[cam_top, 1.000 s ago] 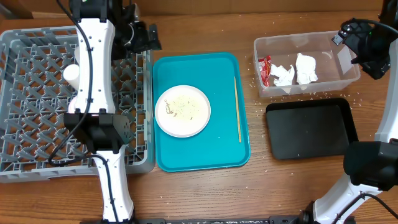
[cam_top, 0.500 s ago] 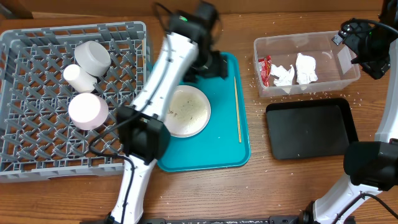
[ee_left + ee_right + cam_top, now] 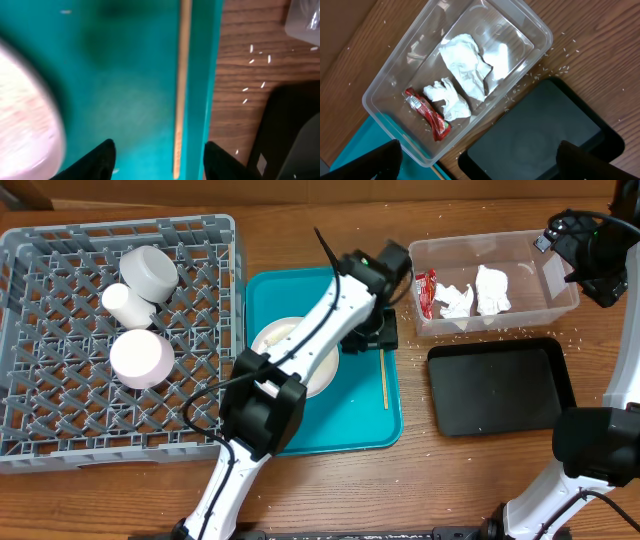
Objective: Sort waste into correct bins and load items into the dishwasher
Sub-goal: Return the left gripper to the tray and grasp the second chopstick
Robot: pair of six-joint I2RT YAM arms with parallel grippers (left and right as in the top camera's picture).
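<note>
The left gripper (image 3: 160, 161) hangs low over the teal serving tray (image 3: 300, 430), near its right edge. Its 2 fingers (image 3: 102, 159) stand apart with the wooden chopsticks (image 3: 182, 90) lying between them, closer to the right finger. Neither finger visibly touches the wood, and nothing is held. The chopsticks rest flat on the tray, running parallel to its right rim and just inside it. The large round plate (image 3: 272, 340) sits on the same tray to the left, partly hidden under the left arm (food bits on it cannot be made out here).

The right gripper (image 3: 485, 165) hovers above the far right of the table with its fingers spread wide and empty. Beneath it, the clear plastic tub (image 3: 530, 30) holds 2 crumpled white napkins (image 3: 467, 67) and a red-and-white wrapper (image 3: 427, 112). The black tray (image 3: 500, 390) lies just beside the tub, on its near side. White rice-like grains (image 3: 257, 50) are scattered on the wood around both.

In the grey dish rack (image 3: 60, 410) at the left, 3 white crockery pieces (image 3: 140, 358) sit close together in the far half.
</note>
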